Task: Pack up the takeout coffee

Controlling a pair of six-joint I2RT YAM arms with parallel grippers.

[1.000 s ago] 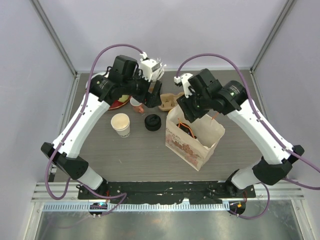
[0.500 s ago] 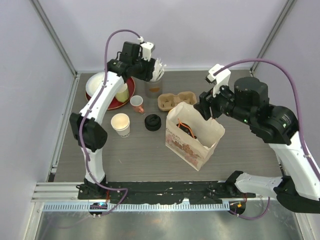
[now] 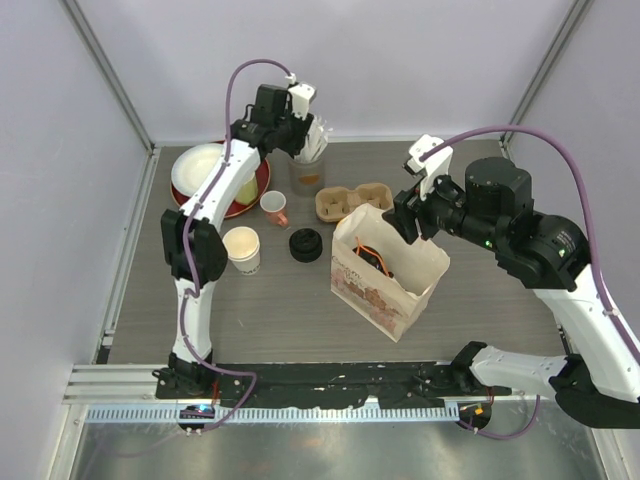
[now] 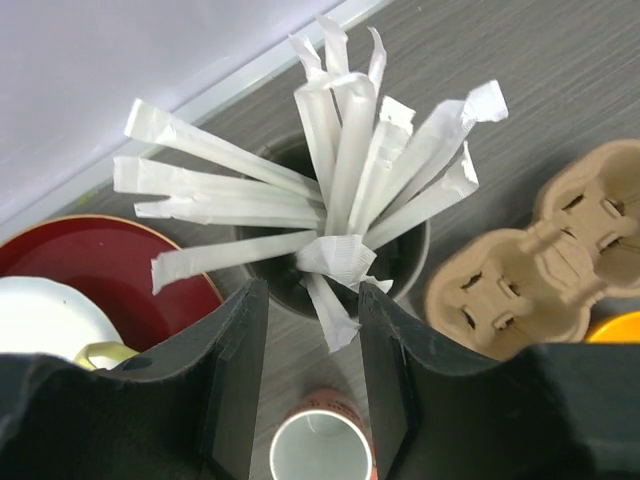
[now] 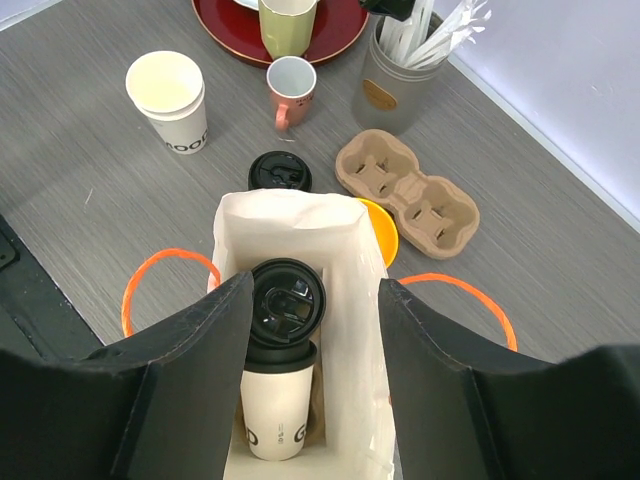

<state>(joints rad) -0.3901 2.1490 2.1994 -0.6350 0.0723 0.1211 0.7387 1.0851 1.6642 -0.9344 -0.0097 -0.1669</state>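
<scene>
Two takeout coffee cups stand inside the white paper bag (image 5: 300,215), one black lid (image 5: 287,298) above the other cup (image 5: 272,415). My right gripper (image 5: 315,300) hovers open over the bag's mouth, holding nothing, and it sits at the bag's far rim in the top view (image 3: 405,215). My left gripper (image 3: 305,140) hangs over the grey straw holder (image 4: 405,265). Its jaws stand apart around the end of one wrapped straw (image 4: 330,300), with a gap on both sides of it (image 4: 310,300).
A lidless paper cup (image 3: 241,247) and a loose black lid (image 3: 306,244) sit left of the bag (image 3: 385,290). A small pink-handled cup (image 3: 272,207), a cardboard cup carrier (image 3: 352,200) and a red plate (image 3: 225,205) with a green mug (image 3: 243,185) lie behind.
The left gripper came down over the straw holder and its jaws narrowed around a straw end. The right arm lifted back and up from the bag.
</scene>
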